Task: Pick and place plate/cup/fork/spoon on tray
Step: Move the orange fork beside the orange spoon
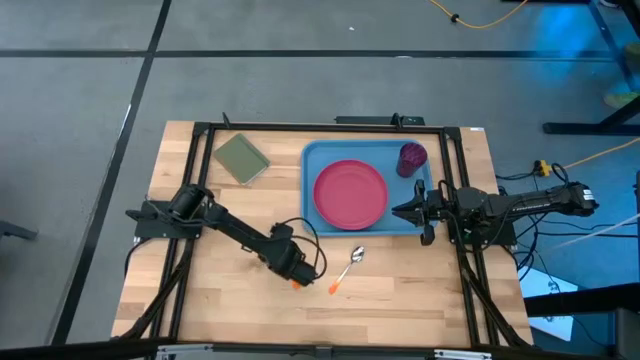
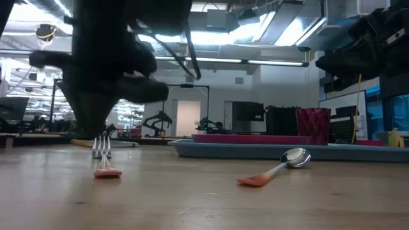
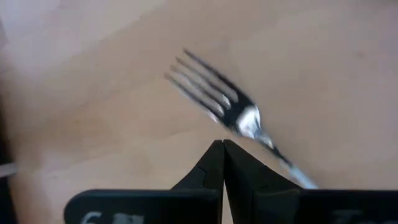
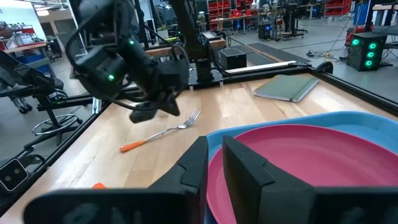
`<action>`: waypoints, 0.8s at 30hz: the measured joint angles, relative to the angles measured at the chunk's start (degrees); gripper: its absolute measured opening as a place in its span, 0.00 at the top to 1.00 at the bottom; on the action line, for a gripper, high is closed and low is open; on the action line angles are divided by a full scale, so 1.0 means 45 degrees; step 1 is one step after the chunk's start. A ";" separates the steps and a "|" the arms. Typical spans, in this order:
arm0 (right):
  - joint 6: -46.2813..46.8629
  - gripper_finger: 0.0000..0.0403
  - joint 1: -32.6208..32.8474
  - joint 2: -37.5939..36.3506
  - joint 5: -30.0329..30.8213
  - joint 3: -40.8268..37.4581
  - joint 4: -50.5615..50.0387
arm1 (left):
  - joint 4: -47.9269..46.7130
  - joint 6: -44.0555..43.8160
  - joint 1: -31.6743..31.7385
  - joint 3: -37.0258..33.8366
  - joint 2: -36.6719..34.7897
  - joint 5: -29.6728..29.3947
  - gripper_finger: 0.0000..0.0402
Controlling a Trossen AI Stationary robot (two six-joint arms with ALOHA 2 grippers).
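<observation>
Fork (image 1: 297, 283) lies on the bench (image 1: 200, 300) under my left pincer (image 1: 293, 272), near of the tray (image 1: 312, 158); plate (image 1: 350, 193) and cup (image 1: 413, 157) sit on the tray, spoon (image 1: 346, 268) just near of it. My right pincer (image 1: 408, 212) waits at the tray's right rim.

Low view: fork (image 2: 103, 157) flat, tines toward the pincer, nothing gripping it.

Left wrist view: fingers (image 3: 211, 169) pressed together, empty, just above the fork's neck (image 3: 249, 121).

Right wrist view: right pincer narrowly parted, holding nothing, over the plate (image 4: 323, 162).

Risk: descending shut, I would shove the fork aside or toward the spoon.
</observation>
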 joint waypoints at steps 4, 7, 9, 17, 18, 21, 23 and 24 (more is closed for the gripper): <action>0.0000 0.87 -0.0004 0.0000 0.0000 0.0000 0.0005 | 0.0885 0.0240 0.0165 -0.0611 -0.0007 -0.0042 1.00; 0.0000 0.87 -0.0001 0.0000 0.0000 0.0000 0.0004 | 0.1142 0.0496 0.0333 -0.0658 -0.0017 -0.0086 1.00; 0.0000 0.87 -0.0003 0.0000 0.0000 0.0000 0.0001 | 0.1319 0.0727 0.0460 -0.0663 -0.0017 -0.0227 1.00; 0.0000 0.87 -0.0002 0.0000 0.0000 0.0000 0.0004 | 0.1886 0.1564 0.0820 -0.0663 -0.0017 -0.0638 1.00; 0.0000 0.87 -0.0002 0.0000 0.0000 0.0000 0.0002 | 0.1993 0.1627 0.0829 -0.0663 0.0011 -0.0643 1.00; 0.0000 0.87 -0.0005 0.0000 0.0000 0.0000 0.0005 | 0.2039 0.1647 0.0809 -0.0663 0.0042 -0.0494 1.00; 0.0000 0.87 -0.0001 0.0000 0.0000 0.0000 0.0001 | 0.2034 0.1656 0.0800 -0.0663 0.0042 -0.0172 1.00; 0.0000 0.87 -0.0004 0.0000 -0.0001 0.0000 0.0000 | 0.2030 0.1656 0.0776 -0.0663 0.0042 -0.0147 1.00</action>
